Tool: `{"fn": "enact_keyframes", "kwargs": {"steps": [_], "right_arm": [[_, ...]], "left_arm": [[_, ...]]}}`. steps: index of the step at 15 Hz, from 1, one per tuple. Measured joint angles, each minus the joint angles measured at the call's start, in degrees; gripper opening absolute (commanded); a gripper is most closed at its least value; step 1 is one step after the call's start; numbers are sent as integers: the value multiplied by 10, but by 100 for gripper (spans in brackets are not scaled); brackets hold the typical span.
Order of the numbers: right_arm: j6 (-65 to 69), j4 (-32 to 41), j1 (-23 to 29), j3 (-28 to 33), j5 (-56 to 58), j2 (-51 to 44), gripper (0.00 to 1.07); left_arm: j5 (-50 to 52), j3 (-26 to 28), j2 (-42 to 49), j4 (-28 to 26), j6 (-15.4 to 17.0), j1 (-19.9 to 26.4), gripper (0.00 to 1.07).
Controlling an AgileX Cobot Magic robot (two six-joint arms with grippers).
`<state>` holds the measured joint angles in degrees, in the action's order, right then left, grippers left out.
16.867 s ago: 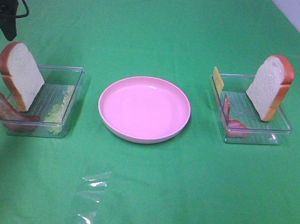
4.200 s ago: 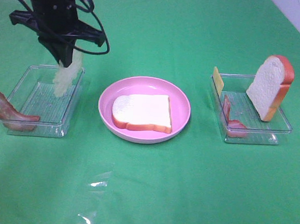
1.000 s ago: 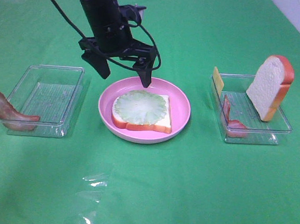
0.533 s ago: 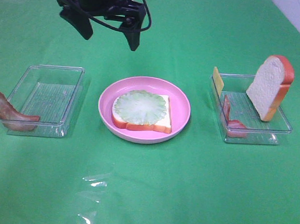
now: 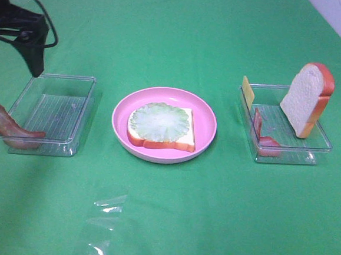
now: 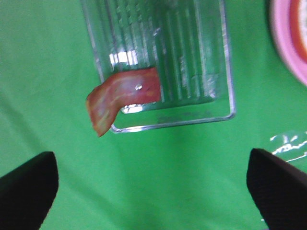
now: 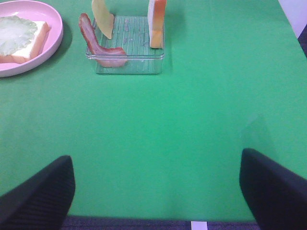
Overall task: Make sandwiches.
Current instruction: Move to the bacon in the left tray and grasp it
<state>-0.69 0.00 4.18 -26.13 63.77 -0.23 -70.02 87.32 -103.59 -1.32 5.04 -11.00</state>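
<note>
1. Progress (judged): two layers of the sandwich are laid and about three are left, namely bacon, cheese and the top slice.
2. Right gripper: shows only in its own wrist view, at the near right of the table. Fingers wide apart, holding nothing.
3. Left bacon strip: draped over the near left corner of the left tray. Long axis runs left to right; one end is inside the tray, the other hangs out over the cloth.
4. Pink plate, centre: the bottom bread slice lies flat on it. Rounded top points left, square end right, long axis left to right. The lettuce lies flat on top.
5. Right tray: a second bacon strip is propped along the left wall, its long axis near to far. The cheese square stands on edge at the far left corner. The top bread slice leans upright on the right side, rounded end up.
6. Left gripper: above the far left corner of the left tray. Fingers spread, empty.
</note>
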Motion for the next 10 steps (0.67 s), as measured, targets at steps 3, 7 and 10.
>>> {"fn": "enact_keyframes", "kwargs": {"steps": [3, 7, 10], "right_arm": [[0, 0, 0, 0, 0, 0, 90], [0, 0, 0, 0, 0, 0, 90], [0, 0, 0, 0, 0, 0, 90]], "left_arm": [[0, -42, 1, 43, 0, 22, 100], [0, -42, 1, 54, 0, 22, 100], [0, -42, -3, 54, 0, 22, 100]]}}
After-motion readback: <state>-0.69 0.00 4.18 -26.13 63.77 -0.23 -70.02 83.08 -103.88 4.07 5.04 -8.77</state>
